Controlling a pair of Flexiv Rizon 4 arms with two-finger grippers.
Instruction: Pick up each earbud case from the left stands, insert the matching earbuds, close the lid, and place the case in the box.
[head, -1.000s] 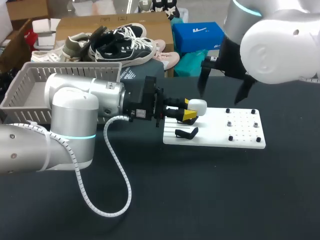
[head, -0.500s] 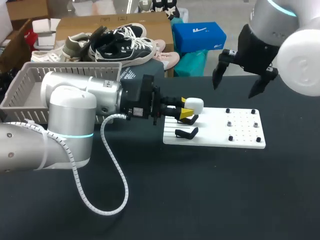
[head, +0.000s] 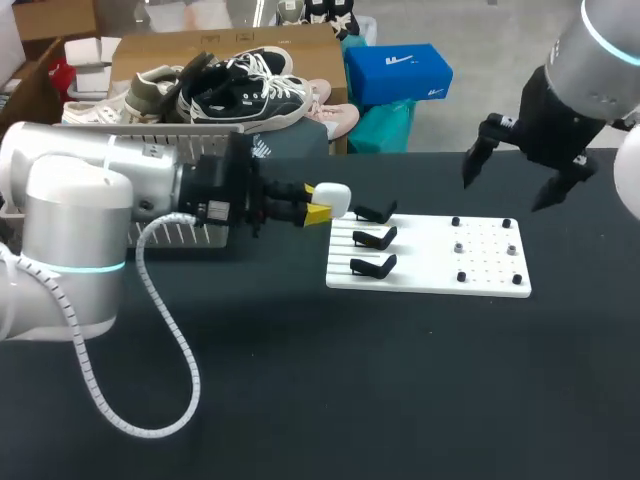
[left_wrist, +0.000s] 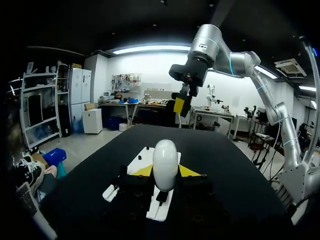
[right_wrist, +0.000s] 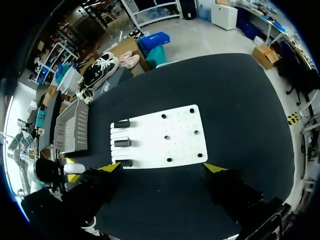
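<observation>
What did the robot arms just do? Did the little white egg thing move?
Yes. The left pincer, shut on the white earbud case, pulled it away from the top stand and carried it to the left, clear of the white board. The right pincer swung away to the right and stayed open. The board and its black stands did not move.

Bright, even light falls from above. The black table (head: 400, 380) looks matte and dark, the white earbud case (left_wrist: 165, 164) gleams softly, and shadows are faint.
</observation>
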